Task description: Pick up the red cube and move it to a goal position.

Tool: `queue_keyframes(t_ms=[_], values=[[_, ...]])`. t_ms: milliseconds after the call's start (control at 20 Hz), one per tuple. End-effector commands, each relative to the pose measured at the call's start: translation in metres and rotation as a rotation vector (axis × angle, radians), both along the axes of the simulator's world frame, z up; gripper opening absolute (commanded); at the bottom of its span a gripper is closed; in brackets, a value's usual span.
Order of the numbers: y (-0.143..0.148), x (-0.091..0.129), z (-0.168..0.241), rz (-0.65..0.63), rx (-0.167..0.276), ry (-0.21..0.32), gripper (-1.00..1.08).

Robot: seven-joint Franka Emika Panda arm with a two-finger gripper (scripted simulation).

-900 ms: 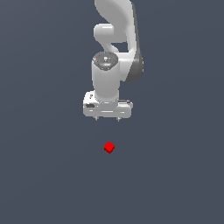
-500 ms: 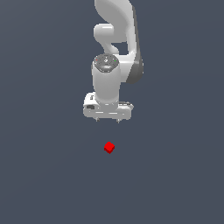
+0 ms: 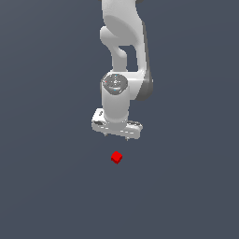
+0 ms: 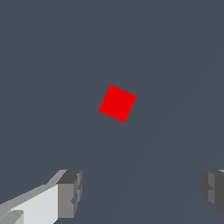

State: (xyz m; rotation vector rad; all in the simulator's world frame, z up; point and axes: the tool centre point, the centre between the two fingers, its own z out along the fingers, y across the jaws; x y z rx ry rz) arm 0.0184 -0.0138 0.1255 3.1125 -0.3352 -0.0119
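The red cube [image 3: 116, 157] lies alone on the flat grey desk [image 3: 42, 186], resting on one face and turned at a slant to the gripper's line, as the wrist view shows [image 4: 117, 103]. Nothing touches it. In the exterior view it sits below the gripper [image 3: 116, 134] and clear of it, with bare desk showing between the two.

The jaws stand spread wide: in the wrist view the two dark grey fingertips [image 4: 70, 194] are set well apart, and the gap between them is much broader than the cube. They hold nothing. The cube lies ahead of that gap, not between the tips.

Above the gripper the white arm [image 3: 123, 51] rises out of the exterior view, its wrist pointing straight down.
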Motion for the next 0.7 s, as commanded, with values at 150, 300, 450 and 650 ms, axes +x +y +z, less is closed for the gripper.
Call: queue_keyframes(t_ms=[150,300,450,650], values=[[0.003,0.019,-0.037,-0.140,0.002,-0.003,1.00],[0.003,0.030,-0.057,-0.219,0.003,-0.006,1.00],[0.003,0.039,-0.073,-0.285,0.005,-0.007,1.00],[0.002,0.049,-0.090,-0.353,0.006,-0.009,1.00]])
